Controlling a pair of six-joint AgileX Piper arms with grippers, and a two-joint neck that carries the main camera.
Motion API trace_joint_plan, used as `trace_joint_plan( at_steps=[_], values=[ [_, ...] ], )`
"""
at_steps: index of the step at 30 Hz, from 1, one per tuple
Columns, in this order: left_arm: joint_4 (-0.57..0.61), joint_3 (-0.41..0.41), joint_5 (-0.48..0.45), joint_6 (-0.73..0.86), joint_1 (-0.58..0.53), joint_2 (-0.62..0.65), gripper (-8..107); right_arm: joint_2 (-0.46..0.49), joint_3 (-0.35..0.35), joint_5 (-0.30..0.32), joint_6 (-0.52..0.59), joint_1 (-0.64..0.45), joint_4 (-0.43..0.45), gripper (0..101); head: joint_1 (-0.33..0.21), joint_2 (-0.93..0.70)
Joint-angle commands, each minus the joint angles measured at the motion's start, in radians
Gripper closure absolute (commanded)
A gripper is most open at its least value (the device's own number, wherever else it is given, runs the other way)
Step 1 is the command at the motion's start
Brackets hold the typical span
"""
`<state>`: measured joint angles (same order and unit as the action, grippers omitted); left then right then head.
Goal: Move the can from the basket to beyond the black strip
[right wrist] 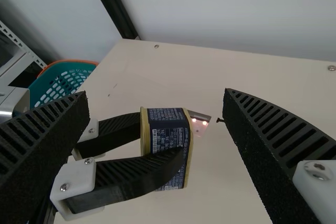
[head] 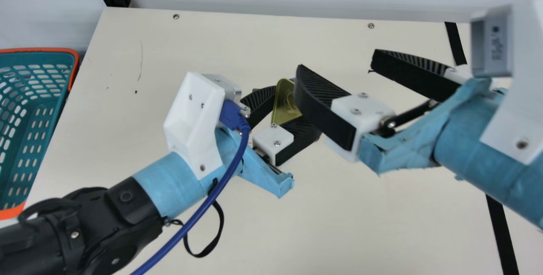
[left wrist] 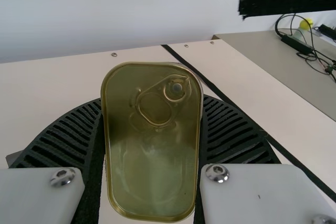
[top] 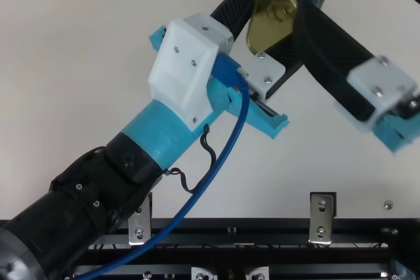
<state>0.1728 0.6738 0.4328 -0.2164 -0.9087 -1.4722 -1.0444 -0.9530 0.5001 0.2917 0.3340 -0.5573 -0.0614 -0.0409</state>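
My left gripper (head: pixel 285 106) is shut on the can (head: pixel 286 102), whose gold lid faces back along that arm. In the left wrist view the can (left wrist: pixel 152 145) stands upright between the fingers of the left gripper (left wrist: pixel 152 100). My right gripper (head: pixel 338 66) is open above the table, one finger overlapping the can's far side in the main view. In the right wrist view the can's dark printed side (right wrist: pixel 168 135) lies beyond the open right gripper (right wrist: pixel 156 97). The black strip (head: pixel 502 232) runs at the right, partly behind the right arm.
The teal basket (head: pixel 38 139) with an orange rim stands at the left edge of the cream table (head: pixel 339 220). A blue cable (head: pixel 203 207) trails along my left arm. A pale wall rises behind the table. Cables (left wrist: pixel 310 45) lie off to the side in the left wrist view.
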Motion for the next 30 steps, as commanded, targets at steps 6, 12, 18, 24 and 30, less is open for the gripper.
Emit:
trace_joint_plan(
  at_steps=[6, 12, 18, 24, 30],
  values=[
    [0.000, 0.000, 0.000, 0.000, 0.000, 0.000, 89, -0.106, -0.049, 0.073, 0.107, -0.041, -0.076, 0, -0.002, 0.000],
    [0.000, 0.000, 0.000, 0.000, 0.000, 0.000, 89, -0.171, -0.082, 0.133, 0.169, -0.069, -0.109, 0, -0.002, 0.000],
    [0.000, 0.000, 0.000, 0.000, 0.000, 0.000, 89, -0.219, -0.106, 0.171, 0.193, -0.074, -0.110, 0, -0.002, 0.000],
    [0.000, 0.000, 0.000, 0.000, 0.000, 0.000, 89, -0.249, -0.121, 0.191, 0.192, -0.060, -0.117, 0, -0.002, 0.000],
    [0.000, 0.000, 0.000, 0.000, 0.000, 0.000, 89, -0.269, -0.128, 0.198, 0.180, -0.048, -0.108, 0, -0.002, 0.000]
  ],
)
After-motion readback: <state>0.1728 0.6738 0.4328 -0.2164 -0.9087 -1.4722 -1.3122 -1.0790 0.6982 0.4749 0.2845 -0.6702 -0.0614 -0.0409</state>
